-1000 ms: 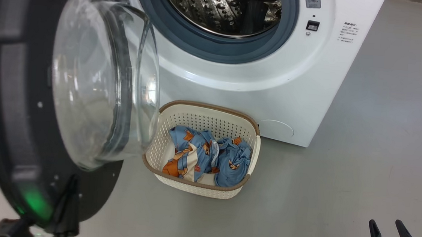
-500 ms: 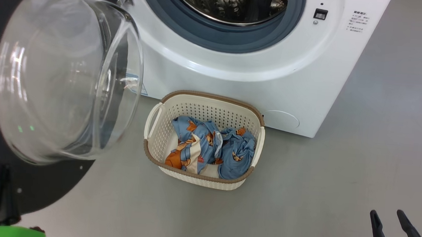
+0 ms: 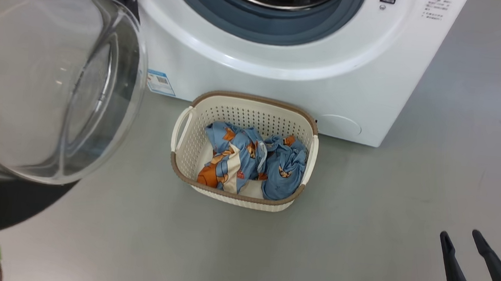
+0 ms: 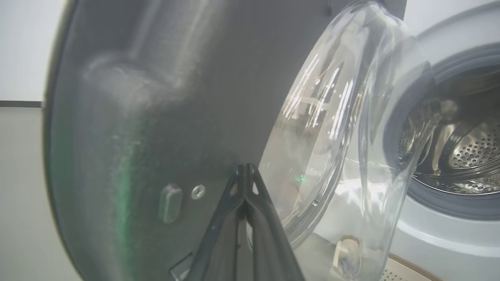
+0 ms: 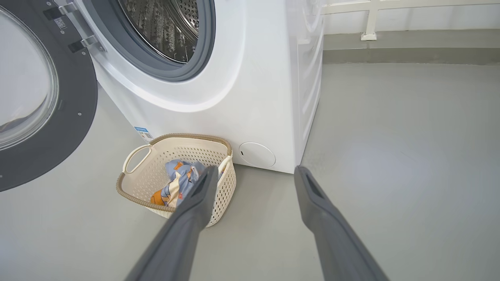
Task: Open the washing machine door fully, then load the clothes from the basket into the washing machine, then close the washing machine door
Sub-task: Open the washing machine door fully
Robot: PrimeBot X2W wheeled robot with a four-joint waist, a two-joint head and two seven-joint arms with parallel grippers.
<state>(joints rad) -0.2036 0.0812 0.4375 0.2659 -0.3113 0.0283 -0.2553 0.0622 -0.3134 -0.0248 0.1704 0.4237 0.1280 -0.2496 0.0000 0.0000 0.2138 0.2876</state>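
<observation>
left fingers (image 4: 230,214) pinched shut, empty, at the washing machine door (image 3: 4,201), frame left; unheld, i fear it swings back. right fingers (image 5: 195,210) wide, empty.

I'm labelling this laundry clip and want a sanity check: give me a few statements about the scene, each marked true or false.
1. The washing machine door stands open. True.
2. The clothes are inside the washing machine. False: they lie in the basket.
3. The right gripper is open and holds nothing. True.
4. The basket stands on top of the washing machine. False: it stands on the floor in front of it.
5. The left gripper is wide open. False: it is shut.
</observation>
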